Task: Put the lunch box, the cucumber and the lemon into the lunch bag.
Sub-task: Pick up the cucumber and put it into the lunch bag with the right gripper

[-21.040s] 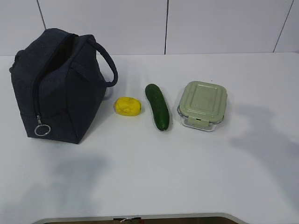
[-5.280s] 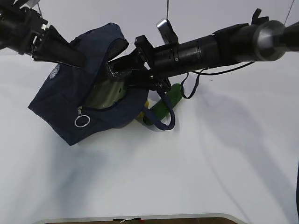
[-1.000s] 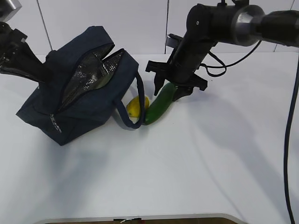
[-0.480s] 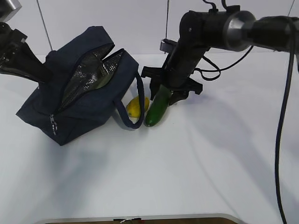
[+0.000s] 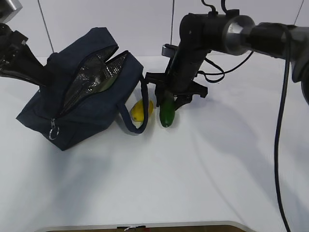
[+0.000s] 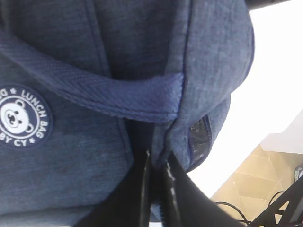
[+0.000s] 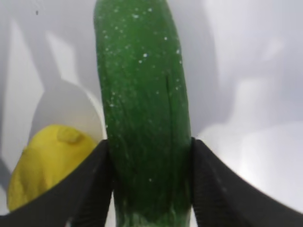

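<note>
Exterior view: white table point(image 5: 203, 179) with a matte, slightly glossy top, soft grey shadows under both arms and beside the bag. Behind it, a white panelled wall point(image 5: 120, 24) with thin dark seams. Rounded front edge of the table shows at the bottom of the frame.

Lunch bag point(image 5: 79, 99) lies tilted on the left part of the table, zipper open, silver lining visible in the gap, ring pull hanging at the lower left corner. One loop handle droops onto the table toward the lemon point(image 5: 142, 110), which sits just beside the handle. The lunch box can be seen in part inside the open bag.

Right gripper point(image 5: 168, 100) comes down from the upper right and is clamped on the cucumber point(image 5: 167, 112); the cucumber's lower end points at the table close to the lemon. Right wrist view confirms it: both black pads point(image 7: 90, 189) press the cucumber's sides, with the lemon at lower left on the white surface.

Left wrist view: left gripper point(image 6: 157, 189) has its fingers pinched together on a fold of navy bag fabric near a handle seam; a round "LUNCH BAG" bear patch point(image 6: 21, 117) shows at left. A strip of beige floor point(image 6: 265, 165) appears past the table edge.
</note>
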